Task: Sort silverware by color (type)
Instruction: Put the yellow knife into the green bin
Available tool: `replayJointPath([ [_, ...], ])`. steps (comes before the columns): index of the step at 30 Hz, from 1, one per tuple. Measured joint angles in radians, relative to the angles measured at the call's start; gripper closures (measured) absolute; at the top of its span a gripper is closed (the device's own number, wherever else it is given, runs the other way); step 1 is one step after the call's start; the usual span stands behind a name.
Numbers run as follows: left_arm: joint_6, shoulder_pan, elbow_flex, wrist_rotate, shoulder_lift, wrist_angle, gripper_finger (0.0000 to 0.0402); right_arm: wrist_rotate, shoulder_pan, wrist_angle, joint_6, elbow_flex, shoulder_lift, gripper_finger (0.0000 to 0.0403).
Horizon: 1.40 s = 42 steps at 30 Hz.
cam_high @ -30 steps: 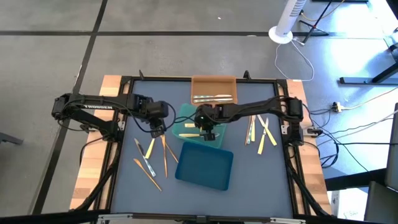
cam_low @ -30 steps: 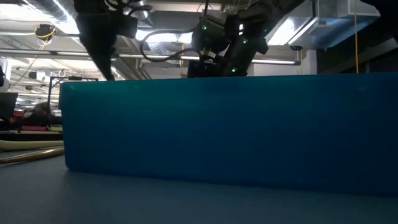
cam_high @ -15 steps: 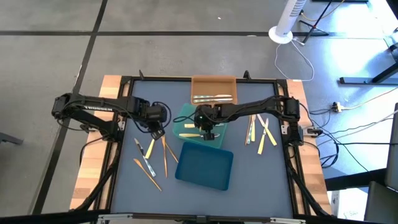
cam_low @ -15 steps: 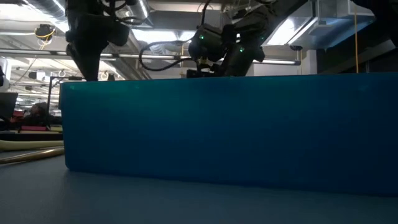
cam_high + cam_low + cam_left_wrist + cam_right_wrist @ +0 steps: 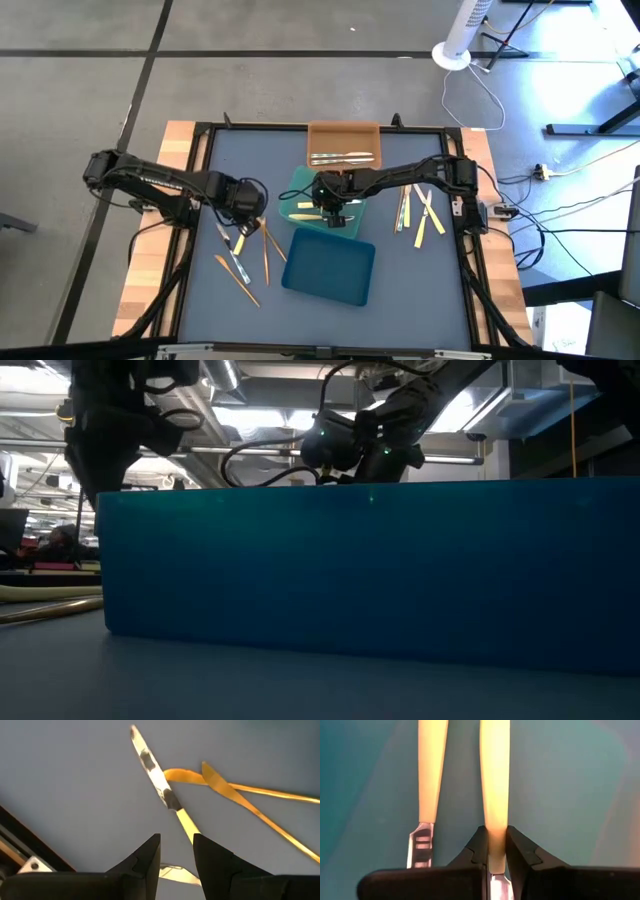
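My right gripper (image 5: 335, 213) is over the teal-green tray (image 5: 300, 183), shut on a pale yellow utensil (image 5: 494, 780). A second pale yellow utensil with a silver head (image 5: 431, 775) lies beside it on the tray floor. My left gripper (image 5: 243, 218) is open over the table's left part. Its fingers (image 5: 150, 857) are well above the yellow handle (image 5: 186, 824) of a silver-bladed utensil (image 5: 152, 767). Two orange-tan utensils (image 5: 235, 795) lie crossed beside it. My right gripper pinches the pale yellow utensil's handle (image 5: 494, 827) between its two fingers, close to the end where the silver head begins. The fingers come from above and hold its two narrow sides. The handle runs out ahead over the tray floor; whether it rests there I cannot tell.
An orange tray (image 5: 345, 130) with silver utensils stands at the far middle. A dark blue tray (image 5: 330, 268) sits near the front and fills the low view (image 5: 350, 570). More utensils lie at the right (image 5: 415, 210) and the near left (image 5: 240, 265).
My left gripper has gone toward the table's near left, over the loose utensils there. My right gripper has sunk a little over the teal-green tray, still shut on the pale yellow utensil.
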Motion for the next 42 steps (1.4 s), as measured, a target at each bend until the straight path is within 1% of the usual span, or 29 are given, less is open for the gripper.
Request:
replayJointPath([
  [7,-0.116,-0.067,-0.041,0.0,0.0,0.03,0.0292,0.0,0.001,0.0,0.0,0.0,0.0,0.0363],
  [14,-0.195,-0.128,-0.087,0.006,0.0,0.119,0.0292,0.0,0.001,0.0,0.0,0.0,0.0,0.0323],
  [21,-0.314,-0.188,-0.112,0.062,0.0,0.15,0.0292,0.0,0.001,0.001,0.0,0.0,0.0,0.0288],
  [26,-0.454,-0.246,-0.127,0.137,0.0,0.167,0.0292,0.0,0.001,0.001,0.0,0.0,0.0,0.0279],
  [29,-0.55,-0.288,-0.128,0.164,0.0,0.175,0.0292,0.0,0.001,0.001,0.0,0.0,0.0,0.0279],
  [35,-0.661,-0.345,-0.128,0.141,0.0,0.214,0.0292,0.0,0.001,0.001,0.0,0.0,0.0,0.0278],
  [42,-0.666,-0.358,-0.128,0.033,0.0,0.235,0.0292,0.0,0.001,0.001,0.0,0.0,0.0,0.0278],
])
